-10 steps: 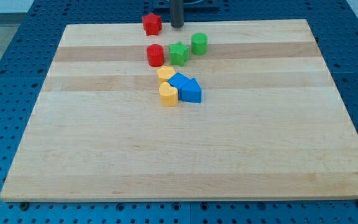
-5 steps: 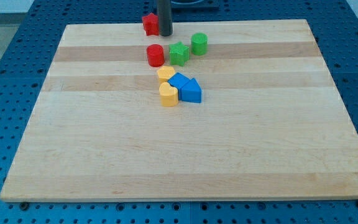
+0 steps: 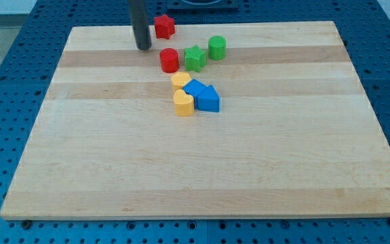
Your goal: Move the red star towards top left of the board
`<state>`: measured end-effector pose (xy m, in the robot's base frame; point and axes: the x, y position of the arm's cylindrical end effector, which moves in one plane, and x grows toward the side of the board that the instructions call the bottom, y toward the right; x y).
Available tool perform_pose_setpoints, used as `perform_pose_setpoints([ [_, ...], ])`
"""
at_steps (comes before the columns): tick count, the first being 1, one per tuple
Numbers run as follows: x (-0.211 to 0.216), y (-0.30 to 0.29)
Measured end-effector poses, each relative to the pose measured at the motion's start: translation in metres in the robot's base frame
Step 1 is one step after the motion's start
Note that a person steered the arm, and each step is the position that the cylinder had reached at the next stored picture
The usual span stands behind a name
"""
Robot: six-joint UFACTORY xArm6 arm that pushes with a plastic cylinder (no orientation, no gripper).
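Observation:
The red star (image 3: 164, 26) sits at the top edge of the wooden board (image 3: 114, 156), a little left of the middle. My tip (image 3: 143, 47) rests on the board to the lower left of the red star, a short gap away and not touching it. The red cylinder (image 3: 169, 59) lies to the tip's lower right.
A green star (image 3: 194, 57) and a green cylinder (image 3: 217, 47) lie right of the red cylinder. Below them, two yellow blocks (image 3: 180, 81) (image 3: 183, 103) and two blue blocks (image 3: 193, 88) (image 3: 208, 99) form a cluster. A blue perforated table (image 3: 5, 102) surrounds the board.
My tip has moved from the right of the red star, past its front, to its lower left. The red star has stayed almost where it was.

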<state>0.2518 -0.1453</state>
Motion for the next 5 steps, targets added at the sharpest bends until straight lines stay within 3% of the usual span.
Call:
perform_pose_setpoints([
  [2, -0.044, -0.04],
  [5, -0.045, -0.015],
])
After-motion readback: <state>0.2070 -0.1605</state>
